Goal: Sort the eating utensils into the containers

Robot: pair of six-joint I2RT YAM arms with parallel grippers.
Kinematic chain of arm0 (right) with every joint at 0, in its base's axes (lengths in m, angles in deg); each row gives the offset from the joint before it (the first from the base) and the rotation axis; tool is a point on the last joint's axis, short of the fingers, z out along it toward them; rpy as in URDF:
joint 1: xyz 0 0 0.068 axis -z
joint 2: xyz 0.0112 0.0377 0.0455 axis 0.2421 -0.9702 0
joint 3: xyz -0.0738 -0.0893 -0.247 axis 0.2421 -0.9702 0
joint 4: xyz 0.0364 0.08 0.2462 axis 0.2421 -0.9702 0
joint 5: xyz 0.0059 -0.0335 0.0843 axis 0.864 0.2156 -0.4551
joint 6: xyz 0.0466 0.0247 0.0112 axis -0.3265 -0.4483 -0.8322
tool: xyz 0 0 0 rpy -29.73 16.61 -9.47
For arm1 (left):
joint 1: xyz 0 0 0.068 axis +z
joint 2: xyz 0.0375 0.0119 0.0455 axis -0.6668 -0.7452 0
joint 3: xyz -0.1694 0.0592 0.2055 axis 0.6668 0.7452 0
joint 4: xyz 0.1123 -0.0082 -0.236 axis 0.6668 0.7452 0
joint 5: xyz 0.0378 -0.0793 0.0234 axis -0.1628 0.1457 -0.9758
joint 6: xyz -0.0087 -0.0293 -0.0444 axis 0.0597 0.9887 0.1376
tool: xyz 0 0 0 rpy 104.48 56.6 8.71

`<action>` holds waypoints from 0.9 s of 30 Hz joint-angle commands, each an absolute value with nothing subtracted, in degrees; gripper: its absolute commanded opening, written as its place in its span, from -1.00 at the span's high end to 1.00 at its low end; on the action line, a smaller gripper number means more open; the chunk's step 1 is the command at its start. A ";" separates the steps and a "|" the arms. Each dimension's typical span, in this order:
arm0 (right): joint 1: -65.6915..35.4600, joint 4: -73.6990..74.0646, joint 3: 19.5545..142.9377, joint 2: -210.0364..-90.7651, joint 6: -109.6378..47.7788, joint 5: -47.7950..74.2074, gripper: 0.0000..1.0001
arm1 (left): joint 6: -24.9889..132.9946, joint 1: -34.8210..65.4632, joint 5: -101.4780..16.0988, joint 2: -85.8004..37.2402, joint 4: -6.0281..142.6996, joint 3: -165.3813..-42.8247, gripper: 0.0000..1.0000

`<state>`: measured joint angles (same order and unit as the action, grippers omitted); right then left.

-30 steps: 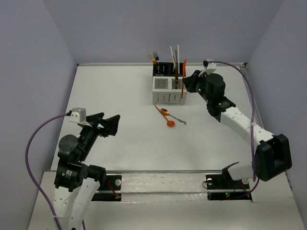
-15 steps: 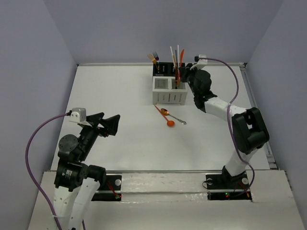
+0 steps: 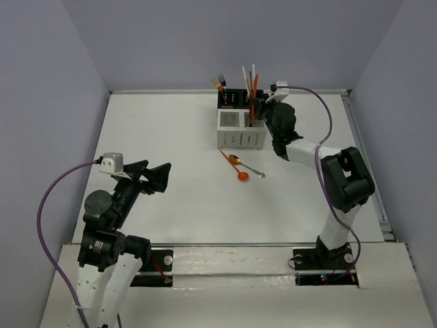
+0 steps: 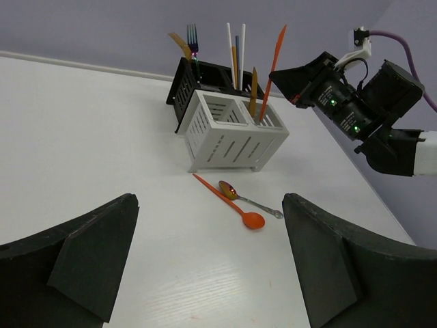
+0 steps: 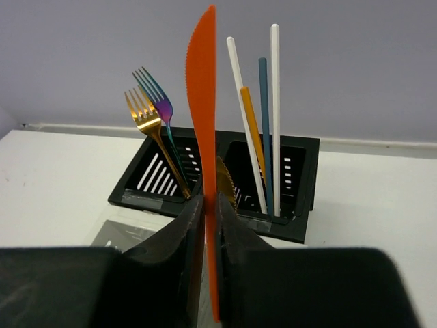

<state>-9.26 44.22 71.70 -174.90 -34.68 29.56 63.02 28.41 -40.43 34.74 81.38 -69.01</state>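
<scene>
The caddy stands at the back of the table, with white boxes [image 3: 239, 131] in front and black boxes [image 3: 232, 98] behind. My right gripper [image 3: 264, 113] is shut on an orange knife [image 5: 205, 123] and holds it upright at the caddy's right side, over the right white box [image 4: 270, 119]. Gold and iridescent forks [image 5: 153, 113] and white, blue and orange sticks [image 5: 263, 130] stand in the black boxes. A gold knife [image 4: 253, 85] stands in the right white box. An orange spoon [image 3: 235, 168] and a metal spoon [image 3: 248, 165] lie in front of the caddy. My left gripper [image 3: 154, 175] is open and empty, raised at the near left.
The table's back edge and the wall run close behind the caddy [image 5: 293, 205]. A purple cable [image 3: 321, 102] loops from the right wrist above the table's back right. The two spoons [image 4: 235, 205] lie side by side on the white tabletop between the caddy and my left gripper [image 4: 212, 266].
My right arm folded in and the gripper moved left and back to the caddy's right side, carrying the orange knife, which now stands more upright. The left arm has not moved.
</scene>
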 commanded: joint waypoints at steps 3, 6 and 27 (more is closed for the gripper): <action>-9.98 44.55 74.61 -172.51 -32.12 27.26 0.15 | 62.11 28.64 -39.70 34.08 78.53 -68.58 -0.98; -10.59 40.61 74.43 -169.10 -31.59 26.21 0.05 | 62.11 28.64 -39.44 34.16 78.44 -68.58 -0.98; -13.94 -1.43 57.21 -156.15 -36.24 18.47 0.28 | 62.20 28.64 -38.91 34.95 78.26 -68.41 -0.98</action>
<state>-13.26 4.77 58.98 -155.27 -35.69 20.03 63.02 28.41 -39.99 34.74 81.38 -69.01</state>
